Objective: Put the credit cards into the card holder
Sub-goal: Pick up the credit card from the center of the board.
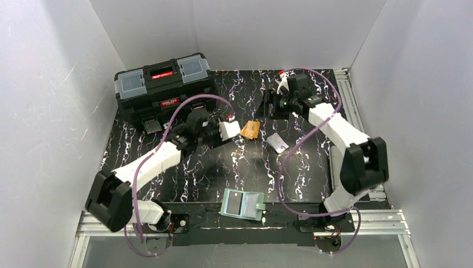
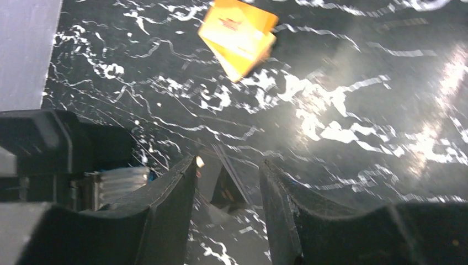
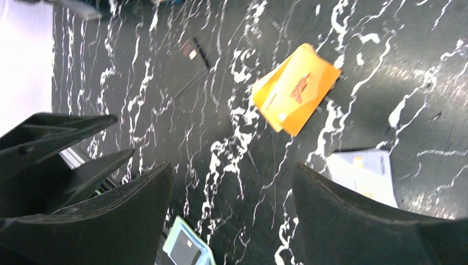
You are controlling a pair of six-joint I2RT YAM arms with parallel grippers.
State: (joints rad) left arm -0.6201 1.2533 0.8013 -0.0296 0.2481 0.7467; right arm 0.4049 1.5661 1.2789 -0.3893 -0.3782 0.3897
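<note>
Black marbled surface (image 1: 212, 178), top view. The orange card (image 1: 251, 129) is lying just past centre toward 12 o'clock. The white card (image 1: 277, 143) is lying near it at its 4 o'clock, not touching it. The card holder (image 1: 242, 204) is lying open at 6 o'clock by the near edge, well apart from the cards, with none of them in it. A toolbox (image 1: 162, 86) is sitting at 10 o'clock. The left hand (image 1: 234, 132) is hovering just beside the orange card at its 9 o'clock, and the right hand (image 1: 271, 106) is hanging at its 1 o'clock.

Left wrist view. The left hand (image 2: 227, 163) is standing with its jaws apart, gripping nothing, with a dark card on the surface showing between them. The orange card (image 2: 238, 36) is showing at 12 o'clock, too blurred to tell whether it is flat or tipped.

Right wrist view. The right hand (image 3: 232, 168) is standing wide apart and empty. The orange card (image 3: 295, 88) is at 1 o'clock. The white card (image 3: 367, 176) is at 4 o'clock, partly behind a finger. A corner of the card holder (image 3: 185, 248) is at 6 o'clock.

Hazards, as judged:
- Both hands are crowding the orange card, so they are risking a knock against each other.
- The cards are thin and the surface is glossy, so fingertips are likely to skid a card along rather than lift it.
- The holder is lying loose and far from the cards, so a card may slip during the carry, or the holder may slide away when a card is pushed in.
</note>
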